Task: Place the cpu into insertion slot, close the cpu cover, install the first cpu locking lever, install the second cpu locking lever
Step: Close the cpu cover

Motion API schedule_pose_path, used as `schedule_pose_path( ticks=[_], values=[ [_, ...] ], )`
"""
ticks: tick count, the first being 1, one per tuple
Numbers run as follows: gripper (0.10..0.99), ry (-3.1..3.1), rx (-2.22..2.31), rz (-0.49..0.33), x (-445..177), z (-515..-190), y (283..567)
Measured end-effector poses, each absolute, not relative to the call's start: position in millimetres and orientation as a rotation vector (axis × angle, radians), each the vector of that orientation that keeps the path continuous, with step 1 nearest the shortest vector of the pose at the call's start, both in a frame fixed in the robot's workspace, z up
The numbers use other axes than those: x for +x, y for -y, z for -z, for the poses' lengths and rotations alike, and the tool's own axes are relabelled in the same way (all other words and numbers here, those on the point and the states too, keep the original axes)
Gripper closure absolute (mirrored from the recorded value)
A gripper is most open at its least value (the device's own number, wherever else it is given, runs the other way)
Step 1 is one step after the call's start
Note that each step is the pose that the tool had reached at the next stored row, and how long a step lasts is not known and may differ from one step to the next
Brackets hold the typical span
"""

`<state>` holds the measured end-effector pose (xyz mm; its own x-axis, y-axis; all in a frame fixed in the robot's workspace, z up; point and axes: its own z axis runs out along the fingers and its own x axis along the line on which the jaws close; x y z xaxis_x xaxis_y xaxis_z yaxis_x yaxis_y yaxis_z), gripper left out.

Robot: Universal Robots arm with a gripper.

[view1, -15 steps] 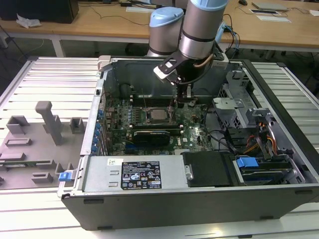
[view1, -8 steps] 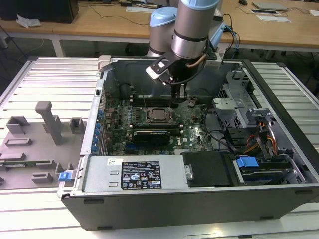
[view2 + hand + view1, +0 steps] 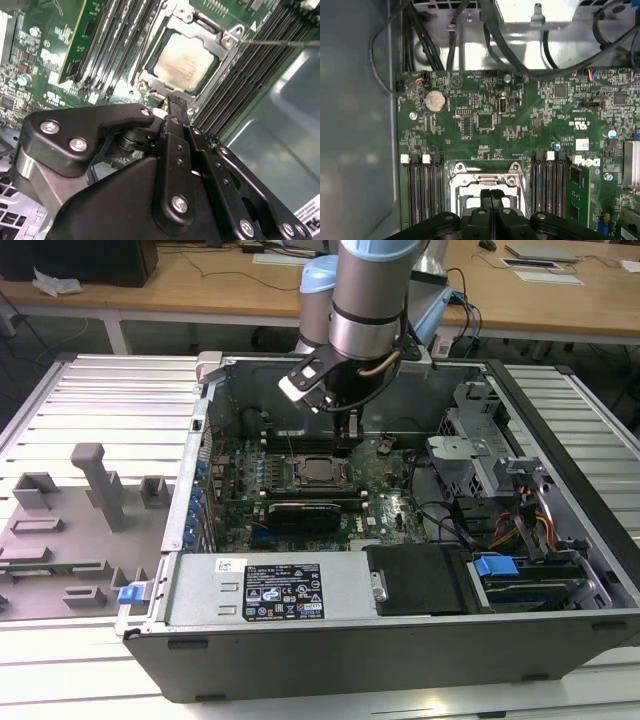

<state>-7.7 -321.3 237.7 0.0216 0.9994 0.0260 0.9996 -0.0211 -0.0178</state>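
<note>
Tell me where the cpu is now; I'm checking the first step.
In the second wrist view the cpu sits in the insertion slot, between the memory slot banks, just beyond the claw.

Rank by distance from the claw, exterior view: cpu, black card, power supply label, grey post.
1. cpu, directly beside the claw.
2. black card, just past the cpu.
3. power supply label, by the case front wall.
4. grey post, outside the case, exterior view's left.

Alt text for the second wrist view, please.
The black hand, fingers together, has its tip just beside the insertion slot, where the cpu sits framed by the silver cpu cover. Dark memory slots run along both sides on the green board.
</note>
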Motion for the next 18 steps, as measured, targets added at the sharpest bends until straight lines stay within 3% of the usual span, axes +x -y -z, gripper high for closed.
schedule_pose_path(
  ticks=[10, 18],
  values=[
    [0.98, 2.19, -2.229, 0.032, -36.0, -224.7, 321.3],
    [0.98, 2.421, -1.974, 0.027, -36.0, -224.7, 321.3]
  ],
)
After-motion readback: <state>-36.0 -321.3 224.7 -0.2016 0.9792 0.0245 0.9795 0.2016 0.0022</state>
